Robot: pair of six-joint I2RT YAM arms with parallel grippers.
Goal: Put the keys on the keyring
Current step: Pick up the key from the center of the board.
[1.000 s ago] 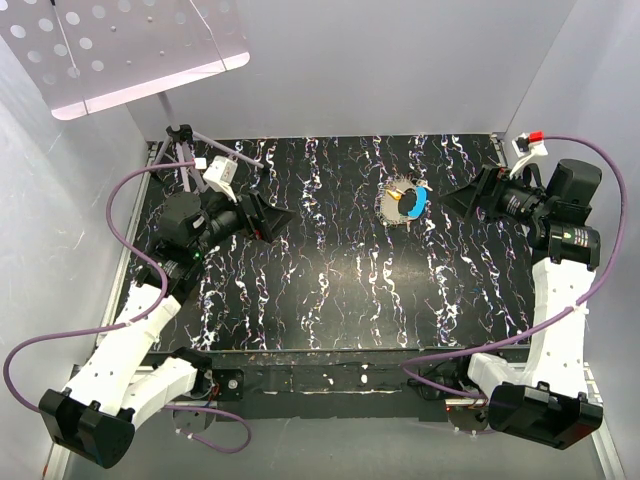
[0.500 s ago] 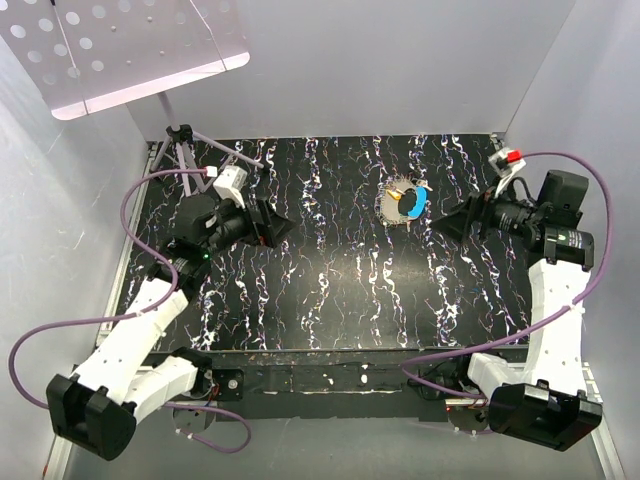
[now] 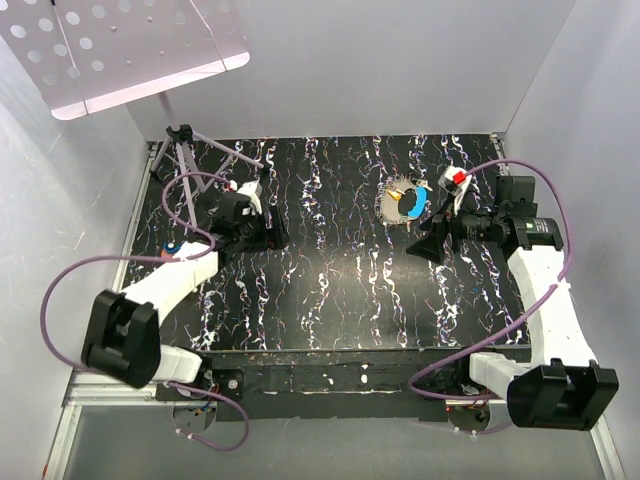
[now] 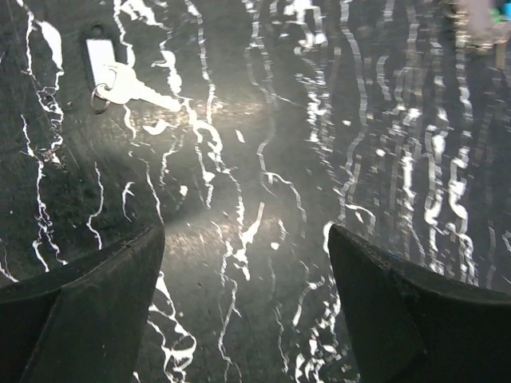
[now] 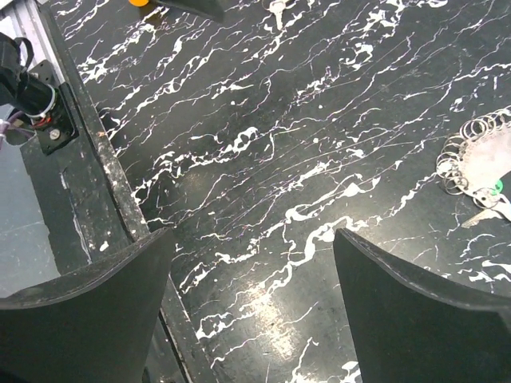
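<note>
Since neither arm has anything in hand, you should count the job as not yet begun.

Starting at the left, your left arm (image 3: 170, 285) reaches out well to the left of the keyring (image 3: 388, 207). Its jaws stand wide apart over the bare marbled surface (image 3: 330, 290) with nothing between them. Its wrist view shows a plain silver key (image 4: 136, 89) lying flat beside a white tag (image 4: 100, 57), well clear of the jaws. Whether that key belongs to the job I cannot tell.

Moving right, the keyring lies flat on the surface as a pale disc edged with small silvery loops. The keys (image 3: 411, 203) rest on its middle and right side. From above you can see a blue head plainly and an orange one beside it. These views do not show whether any key is threaded on; to my eye they are merely heaped together.

Further right, your right arm (image 3: 545, 290) has its jaws just to the near right of the keyring, pointed toward it. They are spread wide and hold nothing. Its wrist view catches the keyring (image 5: 467, 152) at the frame's right edge.

By my reckoning everything is left to do: lift the keyring, pick up a key, and thread each one in turn.
</note>
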